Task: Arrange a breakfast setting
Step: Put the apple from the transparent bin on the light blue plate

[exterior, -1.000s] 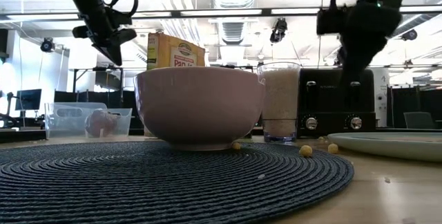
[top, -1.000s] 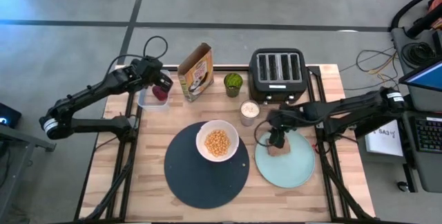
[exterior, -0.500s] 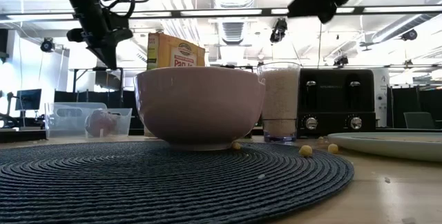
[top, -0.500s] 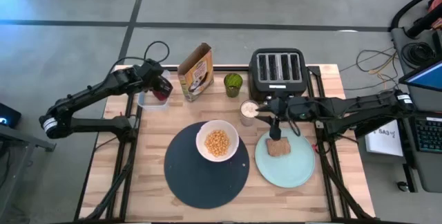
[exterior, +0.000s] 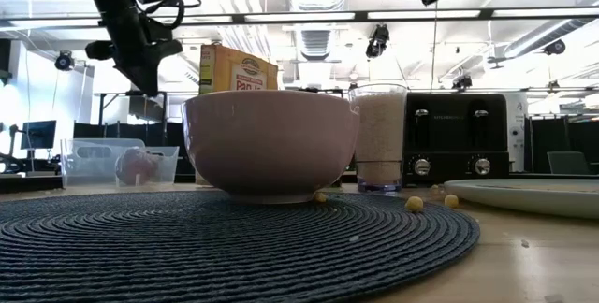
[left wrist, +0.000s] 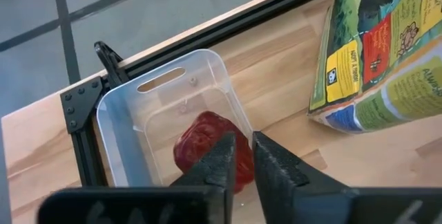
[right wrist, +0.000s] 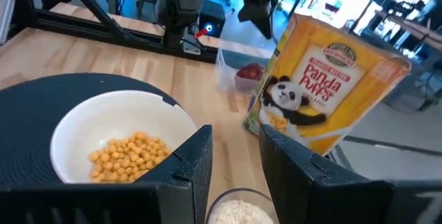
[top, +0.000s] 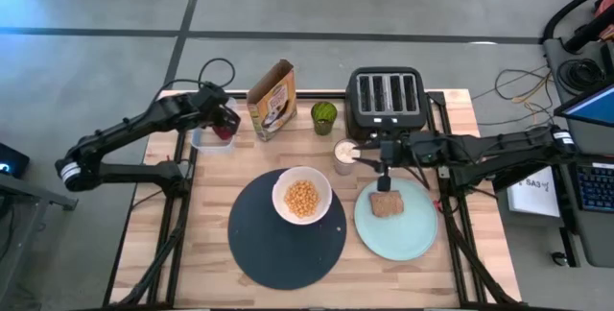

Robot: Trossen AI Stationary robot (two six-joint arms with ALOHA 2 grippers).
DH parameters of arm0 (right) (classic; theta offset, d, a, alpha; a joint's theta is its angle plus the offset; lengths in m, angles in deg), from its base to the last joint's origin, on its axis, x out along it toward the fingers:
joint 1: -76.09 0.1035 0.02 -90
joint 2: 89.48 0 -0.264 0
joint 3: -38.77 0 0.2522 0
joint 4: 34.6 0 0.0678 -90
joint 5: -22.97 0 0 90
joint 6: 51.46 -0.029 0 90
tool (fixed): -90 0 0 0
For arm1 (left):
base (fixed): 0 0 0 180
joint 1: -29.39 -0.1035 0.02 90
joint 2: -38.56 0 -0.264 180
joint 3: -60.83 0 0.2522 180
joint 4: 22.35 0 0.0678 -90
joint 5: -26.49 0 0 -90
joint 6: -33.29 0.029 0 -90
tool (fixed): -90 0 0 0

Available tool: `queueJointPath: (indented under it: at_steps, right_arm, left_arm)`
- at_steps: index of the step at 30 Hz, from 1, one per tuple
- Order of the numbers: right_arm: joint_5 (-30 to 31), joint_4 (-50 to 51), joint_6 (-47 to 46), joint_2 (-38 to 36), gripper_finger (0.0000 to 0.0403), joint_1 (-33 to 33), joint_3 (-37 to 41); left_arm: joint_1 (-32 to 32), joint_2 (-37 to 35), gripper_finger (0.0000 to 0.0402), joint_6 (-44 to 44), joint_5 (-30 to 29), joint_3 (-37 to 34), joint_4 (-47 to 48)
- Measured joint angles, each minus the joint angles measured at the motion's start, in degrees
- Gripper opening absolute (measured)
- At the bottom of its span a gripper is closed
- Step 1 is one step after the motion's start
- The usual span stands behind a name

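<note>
Left wrist view shows dark red food piece [left wrist: 207, 144] uncovered — inside tub [left wrist: 124, 131].

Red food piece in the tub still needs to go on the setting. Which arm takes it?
Left. The left gripper hovers right above the dark red food piece in the clear tub. The right gripper sits far across, by the glass.

White bowl [top: 302, 196] on navy mat [top: 286, 227]; toast [top: 386, 204] flat on mint plate [top: 395, 221]; red piece [left wrist: 207, 146] in tub.
</note>
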Motion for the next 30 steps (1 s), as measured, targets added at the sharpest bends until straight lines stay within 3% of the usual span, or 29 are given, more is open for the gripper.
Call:
queueJointPath:
  at_steps: [11,30]
  right_arm:
    - [0.0,4.9,-3.5,-1.3,0.0108,-0.1,0.1]
    - [-2.0,4.8,-1.6,-2.8,0.0179,-1.0,0.5]
  left_arm:
    - [0.0,5.3,0.0133,-0.5,0.0,0.0,0.0]
    - [-0.1,17.1,0.0288,-8.4,-2.1,0.0,5.0]
